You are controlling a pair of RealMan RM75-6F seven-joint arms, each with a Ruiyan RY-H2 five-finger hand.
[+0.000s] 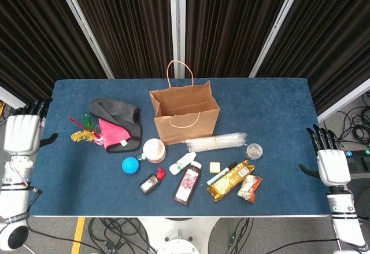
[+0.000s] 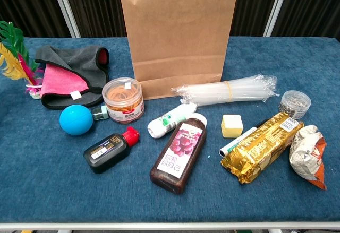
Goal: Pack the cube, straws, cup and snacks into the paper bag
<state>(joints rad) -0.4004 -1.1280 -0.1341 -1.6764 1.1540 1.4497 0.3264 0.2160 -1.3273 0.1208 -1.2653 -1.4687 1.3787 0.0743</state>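
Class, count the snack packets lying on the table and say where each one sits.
2: the gold foil packet lies right of the yellow cube; the crumpled white-and-orange packet lies just right of that. The paper bag may hide more.

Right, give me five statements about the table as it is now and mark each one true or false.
1. The paper bag stands upright with its mouth open. True.
2. The left hand grips the bag's handle. False: it hangs off the table's left edge, holding nothing.
3. The bundle of straws lies on the table in front of the bag. True.
4. The blue ball sits inside the bag. False: it rests on the table beside the round tub.
5. The right hand holds the yellow cube. False: that hand is off the table's right edge, and the cube lies on the table.
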